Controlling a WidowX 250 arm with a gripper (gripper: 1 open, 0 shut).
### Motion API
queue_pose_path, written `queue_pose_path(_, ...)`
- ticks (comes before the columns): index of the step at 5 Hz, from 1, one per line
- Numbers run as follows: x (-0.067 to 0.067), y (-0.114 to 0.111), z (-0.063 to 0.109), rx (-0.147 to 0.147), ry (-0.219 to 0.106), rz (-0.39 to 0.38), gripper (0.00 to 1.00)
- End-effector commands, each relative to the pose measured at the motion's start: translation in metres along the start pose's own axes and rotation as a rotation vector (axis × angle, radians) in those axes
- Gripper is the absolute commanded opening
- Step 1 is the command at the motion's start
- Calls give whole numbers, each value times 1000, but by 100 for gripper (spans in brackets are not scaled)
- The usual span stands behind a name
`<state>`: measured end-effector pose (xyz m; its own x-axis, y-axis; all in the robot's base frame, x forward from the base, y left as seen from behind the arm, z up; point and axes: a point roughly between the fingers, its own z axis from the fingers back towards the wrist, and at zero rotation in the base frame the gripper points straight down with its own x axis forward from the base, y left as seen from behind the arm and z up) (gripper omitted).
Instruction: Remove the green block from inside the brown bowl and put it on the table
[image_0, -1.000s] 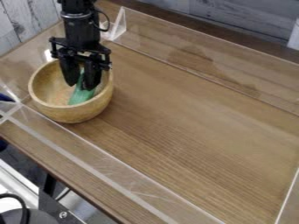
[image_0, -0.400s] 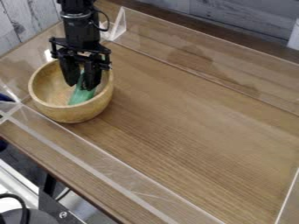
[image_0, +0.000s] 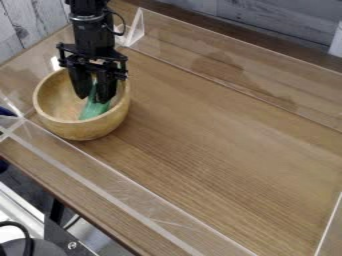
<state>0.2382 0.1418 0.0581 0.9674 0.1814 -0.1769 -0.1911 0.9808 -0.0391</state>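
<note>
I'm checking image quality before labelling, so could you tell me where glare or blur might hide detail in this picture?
Camera view: soft overall, low resolution; pale glare streaks the table near the far acrylic wall. The tool is dark, its fingers merging in shadow over the block in the bowl, so whether it grips is unclear.

clear acrylic walls (image_0: 80, 165) edging the wood surface, grey plank backdrop (image_0: 27, 20) top-left, black cable (image_0: 16, 238) and metal frame (image_0: 74, 240) at bottom-left corner
</note>
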Motion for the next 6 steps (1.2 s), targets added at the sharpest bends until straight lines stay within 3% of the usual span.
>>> queue_pose_path(1, 7, 0, 25, 28, -86, -8, 0)
queue_pose_path(5, 8, -10, 38, 14, -113, -29, 0)
queue_pose_path(6, 7, -26, 46, 8, -130, -65, 0)
